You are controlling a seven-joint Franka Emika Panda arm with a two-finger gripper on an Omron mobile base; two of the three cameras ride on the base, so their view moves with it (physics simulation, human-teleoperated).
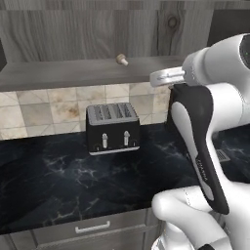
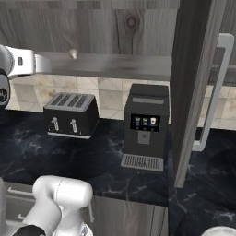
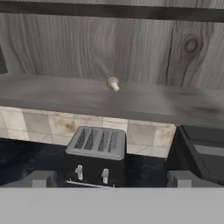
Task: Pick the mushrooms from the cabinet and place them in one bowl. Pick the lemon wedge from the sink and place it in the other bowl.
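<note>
The grey wood-grain cabinet (image 1: 73,73) stands open, its door (image 2: 193,92) swung out with a pale bar handle (image 2: 216,92). One small tan mushroom (image 1: 121,59) (image 2: 73,54) (image 3: 113,83) lies on its side on the cabinet shelf, near the back wall. My gripper (image 3: 111,178) is open and holds nothing; it faces the shelf from in front and a little above, well short of the mushroom. A whitish round rim (image 2: 219,230), cut off at the lower right corner, may be a bowl; I cannot tell which one. The sink and the lemon wedge are out of view.
A black four-slot toaster (image 1: 113,128) (image 2: 71,114) (image 3: 96,153) sits on the dark marble counter (image 1: 58,180) under the shelf. A black coffee machine (image 2: 146,124) (image 3: 199,151) stands to its right. The open door juts out over the counter at the right.
</note>
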